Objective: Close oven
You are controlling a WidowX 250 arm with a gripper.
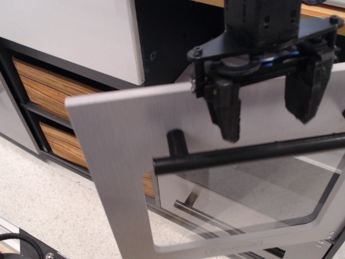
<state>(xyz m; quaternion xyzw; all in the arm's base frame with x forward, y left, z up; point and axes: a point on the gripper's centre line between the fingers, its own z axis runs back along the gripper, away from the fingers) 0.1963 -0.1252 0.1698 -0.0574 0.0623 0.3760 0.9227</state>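
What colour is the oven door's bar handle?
Black handle; clearest in the single observation view.

Brushed, silvery matt face on the oven door [124,162], its window [253,189] clear and glossy. The handle [242,154] is smooth black with a soft sheen. The gripper [267,108] looks like matt black plastic. Wood-grain drawers [46,86], speckled floor [48,210].

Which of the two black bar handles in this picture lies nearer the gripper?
The thick black bar handle on the oven door lies right below the gripper. The thinner handle sits lower, seen through the door's window.
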